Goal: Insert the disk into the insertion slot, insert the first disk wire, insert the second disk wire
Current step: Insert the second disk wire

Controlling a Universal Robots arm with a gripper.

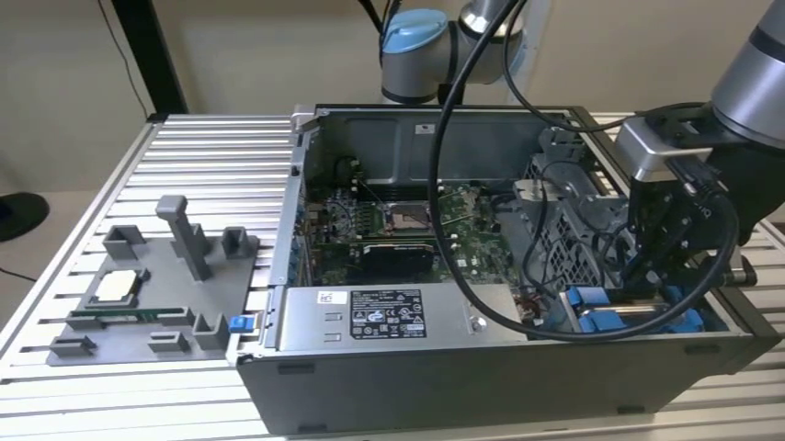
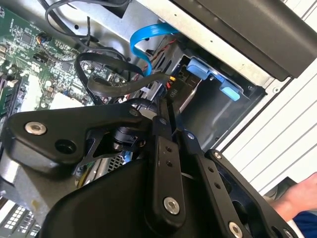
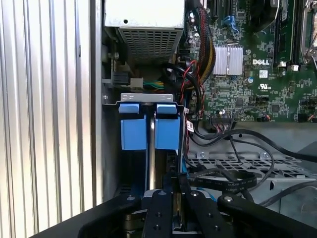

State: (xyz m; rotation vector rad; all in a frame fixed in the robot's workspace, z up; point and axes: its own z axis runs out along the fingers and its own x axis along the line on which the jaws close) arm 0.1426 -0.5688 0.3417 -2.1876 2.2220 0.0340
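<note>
To the exterior view's left of the open grey sheet-metal computer case (image 1: 491,377), a grey plastic parts tray (image 1: 123,335) lies on the ribbed aluminium table (image 1: 209,156), out of the arm's way. Inside the case, the green motherboard (image 1: 405,225) lies flat on the floor, and the grey power-supply box with a white sticker (image 1: 392,317) sits against the near wall.

At the case's end on the exterior view's right, the black two-finger gripper (image 1: 663,276) reaches straight down into the corner, probably because the bay there opens upward. In the first wrist view, the flat silver disk in its bright blue plastic carrier (image 3: 133,131) stands on edge inside the grey-walled insertion slot (image 3: 110,148). Its two blue tabs sit just under the slot's metal lip, so it looks seated.

In the second wrist view the gripper (image 2: 166,113) has its fingers drawn together at the tips. I cannot tell whether anything thin is pinched between them. A looped black wire bundle (image 2: 106,82) and a flat blue ribbon cable (image 2: 143,42) hang loose in the case just beside the tips, near the slot, and I judge the wiring unfinished.
</note>
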